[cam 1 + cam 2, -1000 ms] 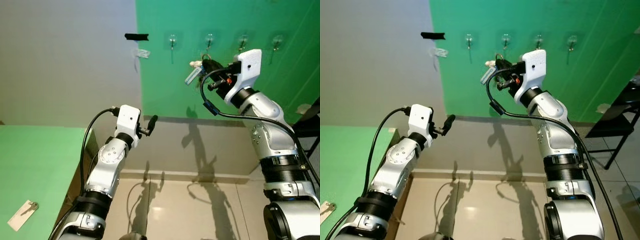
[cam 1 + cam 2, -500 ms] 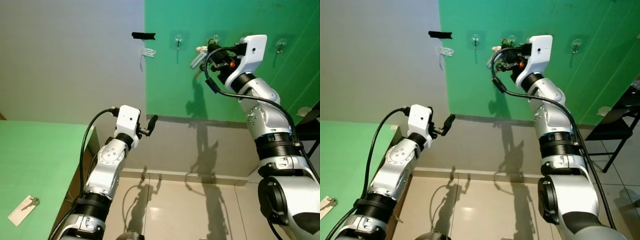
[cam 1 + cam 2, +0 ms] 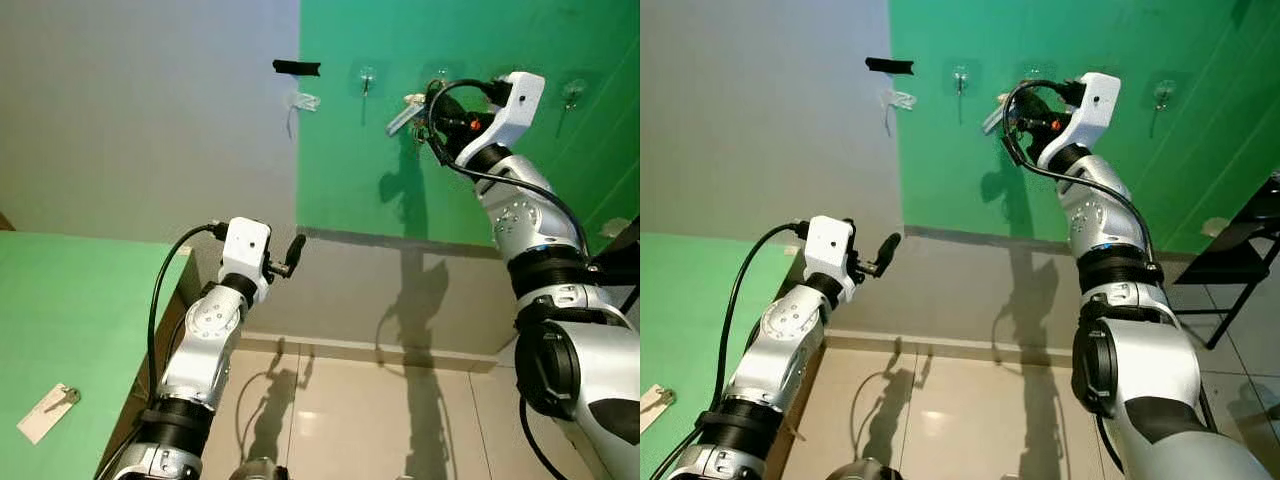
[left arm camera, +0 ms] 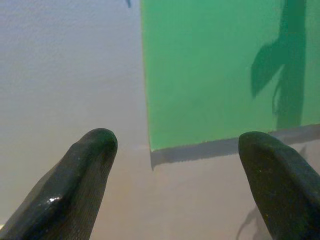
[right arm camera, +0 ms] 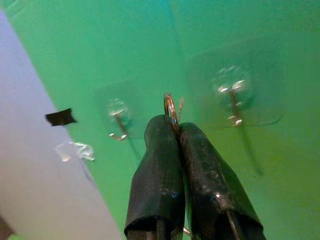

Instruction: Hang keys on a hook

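Right wrist view is showing the right gripper [image 5: 176,131] pinched tight on the key ring [image 5: 170,106], fingers [image 5: 160,175] pressed together with the ring poking out past the tips, between two clear hooks on the green wall [image 5: 150,45]. Over the last second the right arm has been rising and reaching in: a second ago the keys [image 3: 405,113] were hanging clearly below the hook row, now they are sitting level with it, right beside the second hook [image 3: 441,76] along. Part of that shift is the head camera tilting, since the whole wall has slid in frame. So the approach is looking nearly done and the ring probably needs only a small nudge over the hook tip, though blur makes it hard to tell whether the ring is touching the hook yet. Left gripper [image 4: 175,165] is hanging idle by the wall edge, fingers spread wide, holding nothing. A tagged spare key [image 3: 48,411] is lying on the green surface [image 3: 80,300].
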Motion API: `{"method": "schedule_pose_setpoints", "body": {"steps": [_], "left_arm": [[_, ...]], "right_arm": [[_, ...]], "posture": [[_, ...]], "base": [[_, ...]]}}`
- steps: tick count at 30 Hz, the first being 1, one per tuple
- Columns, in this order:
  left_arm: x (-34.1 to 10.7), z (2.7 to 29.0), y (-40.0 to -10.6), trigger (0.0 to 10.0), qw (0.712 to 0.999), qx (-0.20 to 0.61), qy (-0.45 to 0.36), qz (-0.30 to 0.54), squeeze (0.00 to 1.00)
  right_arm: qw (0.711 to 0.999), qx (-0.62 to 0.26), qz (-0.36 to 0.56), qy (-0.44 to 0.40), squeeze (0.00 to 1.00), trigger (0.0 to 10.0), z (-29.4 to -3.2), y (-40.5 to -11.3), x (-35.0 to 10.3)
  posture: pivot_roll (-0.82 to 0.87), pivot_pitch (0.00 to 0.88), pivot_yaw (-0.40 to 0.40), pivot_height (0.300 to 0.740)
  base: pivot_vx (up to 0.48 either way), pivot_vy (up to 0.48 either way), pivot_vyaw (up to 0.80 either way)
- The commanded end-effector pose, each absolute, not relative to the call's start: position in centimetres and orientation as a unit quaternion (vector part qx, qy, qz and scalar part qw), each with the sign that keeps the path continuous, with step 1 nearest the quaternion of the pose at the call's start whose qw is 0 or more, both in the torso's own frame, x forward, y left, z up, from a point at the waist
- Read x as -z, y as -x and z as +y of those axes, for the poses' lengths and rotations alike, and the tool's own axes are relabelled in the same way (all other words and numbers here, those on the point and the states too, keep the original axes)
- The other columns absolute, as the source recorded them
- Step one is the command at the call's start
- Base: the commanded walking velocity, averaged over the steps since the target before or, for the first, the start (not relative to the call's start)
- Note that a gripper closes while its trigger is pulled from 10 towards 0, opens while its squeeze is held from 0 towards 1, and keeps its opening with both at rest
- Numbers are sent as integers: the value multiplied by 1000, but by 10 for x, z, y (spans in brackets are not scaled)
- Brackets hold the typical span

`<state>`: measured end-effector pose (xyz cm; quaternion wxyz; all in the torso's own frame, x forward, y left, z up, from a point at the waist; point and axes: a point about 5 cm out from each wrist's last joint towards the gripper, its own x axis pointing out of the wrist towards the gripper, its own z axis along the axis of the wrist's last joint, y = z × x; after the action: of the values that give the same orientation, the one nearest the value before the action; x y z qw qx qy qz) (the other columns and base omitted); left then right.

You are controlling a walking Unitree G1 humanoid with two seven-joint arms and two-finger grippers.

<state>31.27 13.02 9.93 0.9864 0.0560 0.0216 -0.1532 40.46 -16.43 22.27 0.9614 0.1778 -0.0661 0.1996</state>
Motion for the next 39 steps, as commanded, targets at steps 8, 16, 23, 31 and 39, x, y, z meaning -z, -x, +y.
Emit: {"method": "schedule_pose_setpoints", "body": {"steps": [8, 16, 23, 31, 39], "left_arm": [[-101, 131, -310, 10000, 987, 149, -60, 23, 0], [-101, 130, -309, 10000, 987, 150, -59, 26, 0], [-100, 130, -308, 10000, 986, 151, -59, 29, 0], [-100, 131, -307, 10000, 987, 149, -59, 30, 0], [-99, 130, -305, 10000, 987, 147, -57, 32, 0]], "right_arm": [[950, -229, -69, -203, 0, 0, -160, -406, -227], [973, -145, -81, -161, 0, 0, -183, -408, -227], [978, -115, -72, -160, 0, 0, -193, -408, -222], [976, -118, -74, -165, 0, 0, -190, -410, -224], [974, -120, -69, -179, 0, 0, -189, -410, -223]], "posture": [[4, 0, -18, 740], [-1, 0, -16, 740], [-1, 0, -16, 740], [2, 0, -20, 740], [8, 0, -32, 740]], "base": [[0, 0, 0], [0, 0, 0], [0, 0, 0], [0, 0, 0], [0, 0, 0]]}}
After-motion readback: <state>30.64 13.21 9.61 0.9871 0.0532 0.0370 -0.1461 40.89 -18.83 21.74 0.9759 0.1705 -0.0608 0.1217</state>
